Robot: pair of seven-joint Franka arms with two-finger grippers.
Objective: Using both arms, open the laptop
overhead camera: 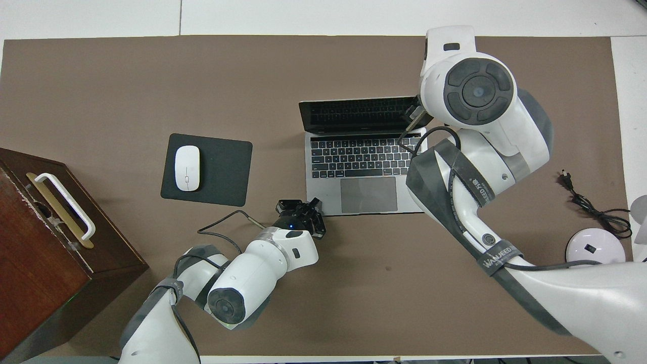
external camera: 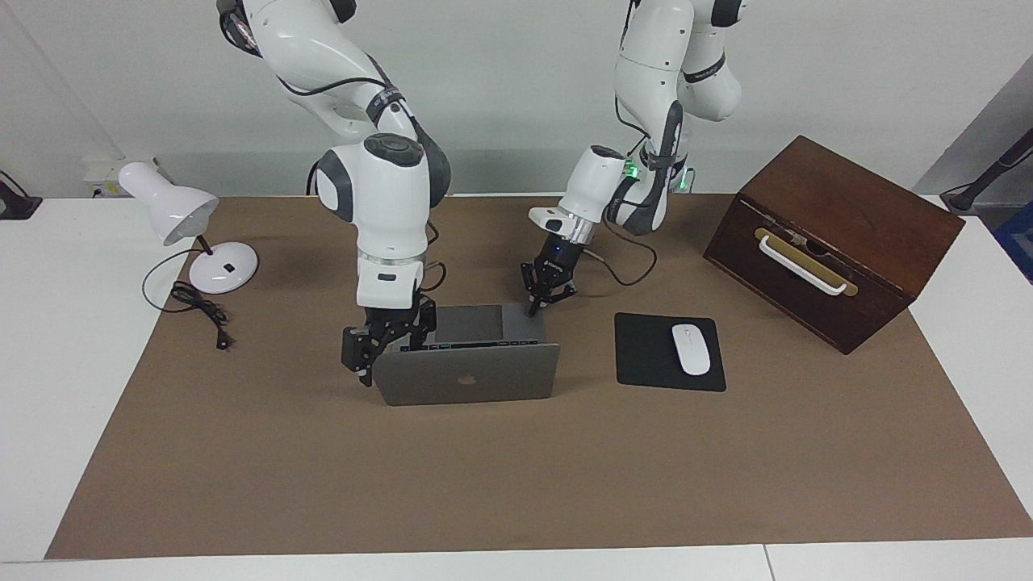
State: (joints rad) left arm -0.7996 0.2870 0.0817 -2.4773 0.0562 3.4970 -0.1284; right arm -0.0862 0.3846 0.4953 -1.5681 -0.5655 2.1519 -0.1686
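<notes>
Left fingers (external camera: 536, 305) pressed together at deck's 7 o'clock corner, overhead view — likely pinning base. Right fingers (external camera: 363, 359) at lid's 3 o'clock edge, grip unclear — placed to tip lid back. Laptop (external camera: 466, 378) part-open, middle of counter (external camera: 516, 484).

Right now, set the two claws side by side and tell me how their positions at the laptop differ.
The left claw is shut, with its tips down at the corner of the laptop base nearest the robots, toward the left arm's end. The right claw is at the raised lid's edge toward the right arm's end; whether it pinches the lid I cannot tell. The left claw tilts in at a slant, while the right tilts less. Both are black and at the laptop.
</notes>
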